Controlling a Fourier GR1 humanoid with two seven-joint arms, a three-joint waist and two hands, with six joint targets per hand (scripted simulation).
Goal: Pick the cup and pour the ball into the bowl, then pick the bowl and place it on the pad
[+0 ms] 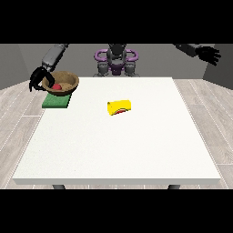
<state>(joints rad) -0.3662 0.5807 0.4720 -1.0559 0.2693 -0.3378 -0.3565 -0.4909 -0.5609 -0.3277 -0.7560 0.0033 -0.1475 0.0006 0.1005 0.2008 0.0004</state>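
Note:
A brown bowl (pixel 63 82) with a red ball (pixel 56 86) inside it sits over the green pad (pixel 55 102) at the table's far left. The hand at the view's left (pixel 37 78) curls round the bowl's left rim. Whether the bowl rests on the pad or hangs just above it, I cannot tell. A yellow cup (pixel 119 107) lies on its side near the middle of the table, with red showing at its lower edge. The hand at the view's right (pixel 208 54) is raised off the table's far right side, fingers spread, holding nothing.
The white table (pixel 123 150) stretches wide toward the camera. The pad lies close to the table's left edge. The robot's torso (pixel 116 61) stands behind the far edge.

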